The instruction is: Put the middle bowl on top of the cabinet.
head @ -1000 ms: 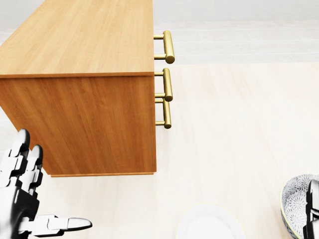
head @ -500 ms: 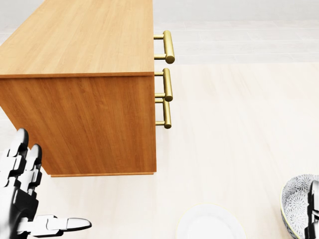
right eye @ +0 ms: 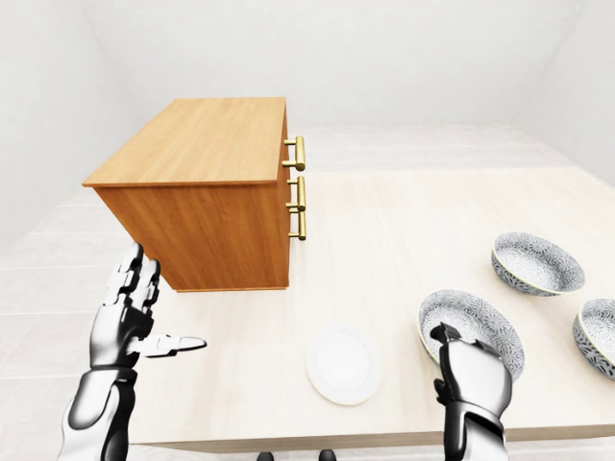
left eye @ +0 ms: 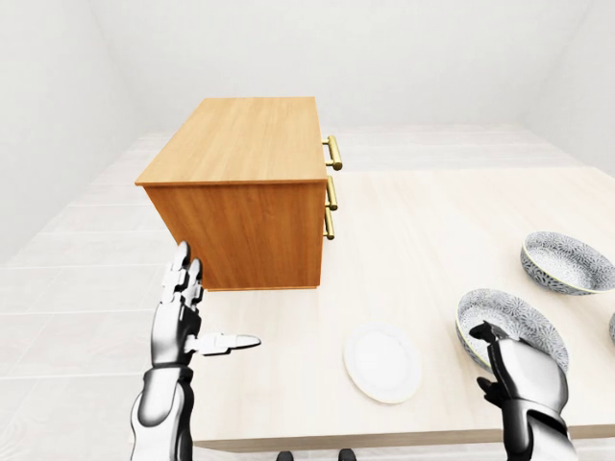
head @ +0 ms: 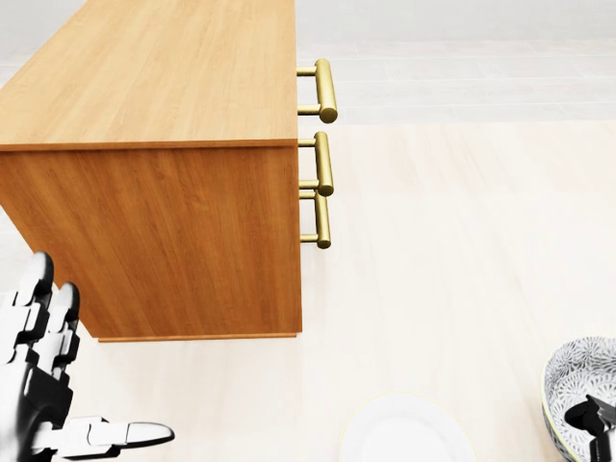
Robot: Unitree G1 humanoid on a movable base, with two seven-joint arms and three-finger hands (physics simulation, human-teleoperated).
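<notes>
the right hand has its fingers curled over the near rim of a grey-patterned ceramic bowl; it looks like a pinch on one side only. the bowl sits on the pale wooden counter at the lower right of the left-eye view, well apart from the tall wooden cabinet at upper left. the left hand is spread and empty beside the cabinet's side wall.

a one-sided rim hold could let the bowl tip or slide out once it lifts. the way across passes near the round white plate, and a low carry could knock the bowl against the cabinet's top edge or its brass bar handles. which bowl counts as the middle one is also unsure, so the hand may be on the wrong one.

the right-eye view shows one other patterned bowl in full and a third cut off at the right edge. the head view shows the cabinet's side and handles large, with only the held bowl's edge in its bottom right corner and a dark fingertip inside the rim.
</notes>
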